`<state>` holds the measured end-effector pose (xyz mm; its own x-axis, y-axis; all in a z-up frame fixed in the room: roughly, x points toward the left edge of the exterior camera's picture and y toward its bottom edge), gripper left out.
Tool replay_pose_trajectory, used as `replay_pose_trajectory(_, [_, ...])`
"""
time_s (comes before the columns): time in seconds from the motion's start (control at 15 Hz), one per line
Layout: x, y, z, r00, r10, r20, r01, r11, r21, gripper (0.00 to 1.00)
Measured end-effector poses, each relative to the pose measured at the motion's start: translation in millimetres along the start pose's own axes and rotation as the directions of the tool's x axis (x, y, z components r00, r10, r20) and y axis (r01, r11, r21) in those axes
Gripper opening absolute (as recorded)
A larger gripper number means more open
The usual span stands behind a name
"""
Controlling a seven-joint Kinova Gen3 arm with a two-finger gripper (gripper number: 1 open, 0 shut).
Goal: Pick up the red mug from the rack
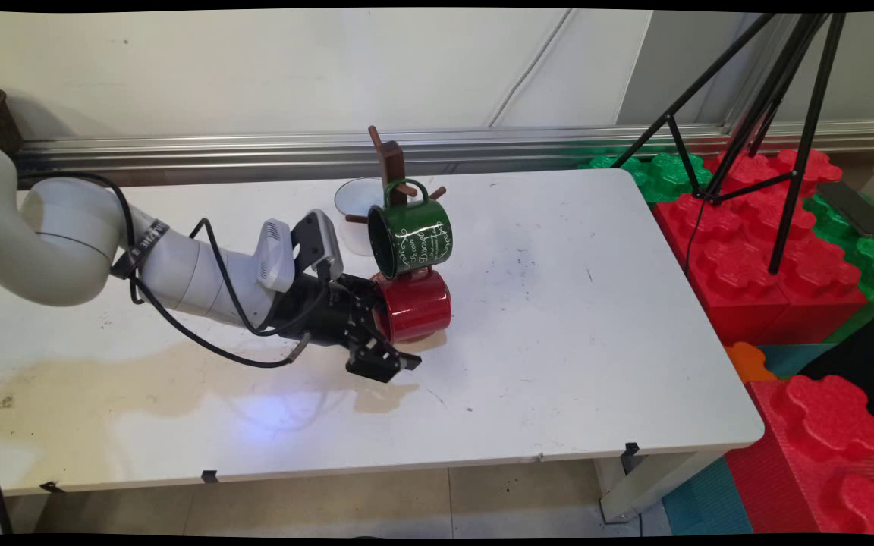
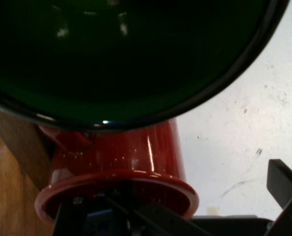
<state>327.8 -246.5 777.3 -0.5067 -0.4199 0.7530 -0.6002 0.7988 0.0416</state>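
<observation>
The gripper lies low over the white table, reaching in from the left, with a red enamel mug at its tip. The mug hangs sideways by its handle, mouth toward the gripper. In the hand view one finger goes in through the red rim while the other finger stands well outside the mug to the right, over bare table; the jaws are thus spread wide, straddling the mug's wall, and whether they press on it cannot be told. In the main view the outer finger shows in front of the mug, nearer the camera. Just above the red mug hangs a dark green enamel mug with white lettering, its handle hooked on a peg of a brown wooden mug tree; its mouth faces the hand camera and fills the upper part of that view. The tree's post and round wooden base show to the left of the red mug. Behind the tree stands a white mug. The arm's brownish shadow spreads over the table's near left part. To the right of the table are large red and green foam blocks with a black tripod standing on them.
</observation>
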Motion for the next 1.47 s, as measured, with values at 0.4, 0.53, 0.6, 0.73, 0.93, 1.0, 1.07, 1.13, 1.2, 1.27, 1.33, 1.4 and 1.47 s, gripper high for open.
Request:
replay_pose_trajectory(0.4, [-3, 1, 1, 1.000, -0.017, -0.018, 0.017, 1.000, 0.013, 1.00])
replay_pose_trajectory(0.53, [-4, 1, 1, 1.000, -0.022, -0.022, 0.022, 1.000, 0.016, 1.00])
replay_pose_trajectory(0.6, [-4, 2, 1, 0.999, -0.024, -0.024, 0.025, 1.000, 0.017, 1.00])
replay_pose_trajectory(0.73, [-6, 2, 1, 0.999, -0.031, -0.029, 0.032, 0.999, 0.021, 1.00])
replay_pose_trajectory(0.93, [-8, 3, 1, 0.999, -0.039, -0.036, 0.040, 0.999, 0.026, 1.00])
replay_pose_trajectory(1.0, [-8, 3, 1, 0.998, -0.041, -0.039, 0.043, 0.999, 0.028, 1.00])
replay_pose_trajectory(1.07, [-9, 3, 1, 0.998, -0.044, -0.043, 0.045, 0.999, 0.030, 1.00])
replay_pose_trajectory(1.13, [-9, 4, 2, 0.998, -0.046, -0.046, 0.047, 0.998, 0.031, 1.00])
replay_pose_trajectory(1.2, [-10, 4, 2, 0.998, -0.047, -0.049, 0.049, 0.998, 0.033, 1.00])
replay_pose_trajectory(1.27, [-10, 4, 2, 0.997, -0.049, -0.051, 0.051, 0.998, 0.034, 1.00])
replay_pose_trajectory(1.33, [-10, 4, 2, 0.997, -0.051, -0.054, 0.053, 0.998, 0.036, 1.00])
replay_pose_trajectory(1.4, [-11, 4, 3, 0.997, -0.053, -0.056, 0.055, 0.998, 0.037, 1.00])
replay_pose_trajectory(1.47, [-11, 4, 3, 0.997, -0.055, -0.059, 0.057, 0.998, 0.038, 1.00])
